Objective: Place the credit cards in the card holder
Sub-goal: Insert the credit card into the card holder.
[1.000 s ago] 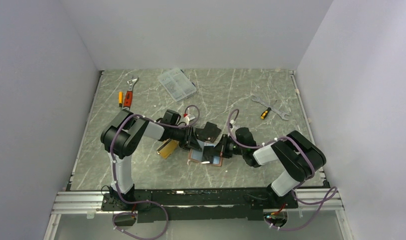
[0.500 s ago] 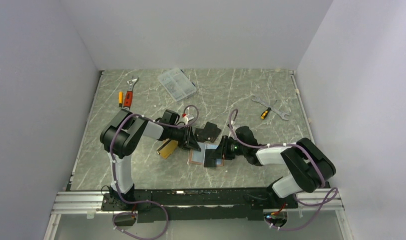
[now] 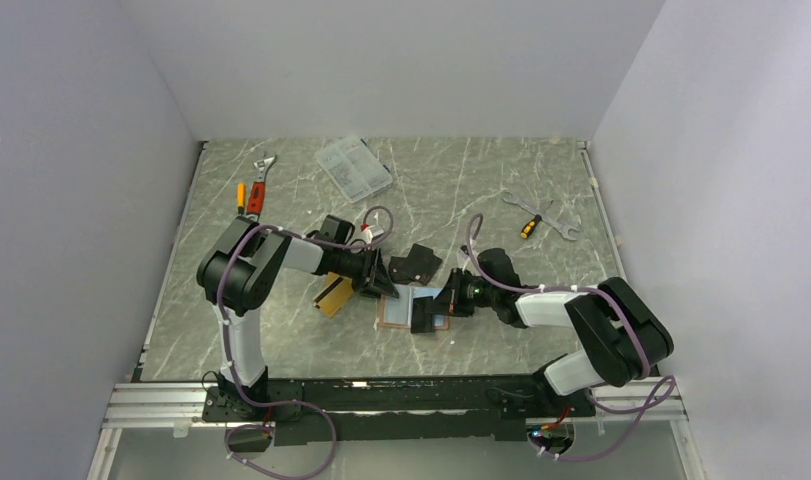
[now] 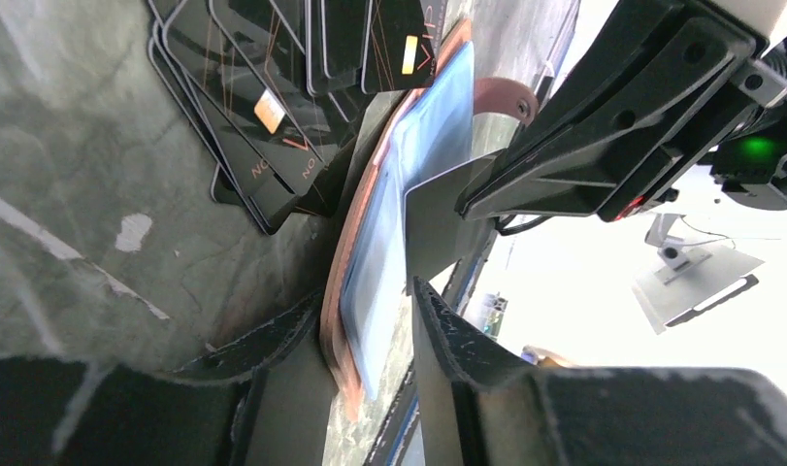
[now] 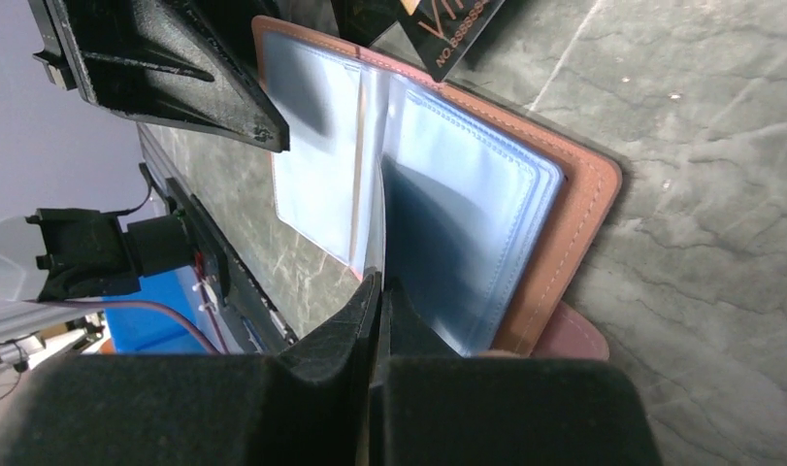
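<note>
The salmon-pink card holder (image 3: 399, 312) lies open, with its pale-blue sleeves showing (image 5: 467, 223). My right gripper (image 5: 381, 291) is shut on a thin black card (image 4: 436, 228). It holds the card on edge among the sleeves, and in the top view the card looks dark (image 3: 424, 313). My left gripper (image 4: 370, 340) is open and straddles the holder's far edge (image 4: 355, 291). One finger (image 4: 273, 354) touches the pink cover. The other finger stands clear of the blue leaf. An orange-gold card (image 3: 333, 296) lies on the table left of the holder.
A black fanned flat piece (image 3: 416, 262) lies just behind the holder. A clear compartment box (image 3: 353, 168) is at the back. A wrench and an orange tool (image 3: 253, 188) are at the back left. A spanner and a screwdriver (image 3: 541, 215) are at the right.
My right arm has moved a little to the right at the holder, and the black card has shifted slightly over it. More pale-blue inside shows. My left gripper has edged a little to the left.
</note>
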Available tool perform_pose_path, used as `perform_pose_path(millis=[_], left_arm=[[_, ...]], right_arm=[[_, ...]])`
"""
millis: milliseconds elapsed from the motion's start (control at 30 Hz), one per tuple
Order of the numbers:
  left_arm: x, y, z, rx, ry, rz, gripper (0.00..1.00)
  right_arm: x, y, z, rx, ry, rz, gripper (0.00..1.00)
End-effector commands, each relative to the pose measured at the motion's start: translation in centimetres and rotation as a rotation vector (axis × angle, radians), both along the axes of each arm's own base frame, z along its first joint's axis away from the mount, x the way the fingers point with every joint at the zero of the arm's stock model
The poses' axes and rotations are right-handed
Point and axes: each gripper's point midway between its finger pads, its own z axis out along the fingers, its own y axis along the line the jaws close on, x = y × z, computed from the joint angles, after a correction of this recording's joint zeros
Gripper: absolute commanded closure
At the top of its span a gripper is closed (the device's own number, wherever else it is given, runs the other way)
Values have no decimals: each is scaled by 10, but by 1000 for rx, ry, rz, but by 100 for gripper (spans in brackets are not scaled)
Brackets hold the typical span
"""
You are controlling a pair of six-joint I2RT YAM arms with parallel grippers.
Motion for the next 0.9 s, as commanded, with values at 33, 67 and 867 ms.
perform_pose_path(millis=[33, 67, 867], left_arm=[[1, 14, 0, 78, -81, -60, 59], [-2, 17, -1, 94, -82, -77, 59], [-48, 21, 2, 177, -230, -424, 2]], right_arm=[[15, -13, 7, 10, -42, -86, 100], [17, -15, 9, 4, -53, -101, 100], [8, -19, 4, 61, -48, -103, 100]])
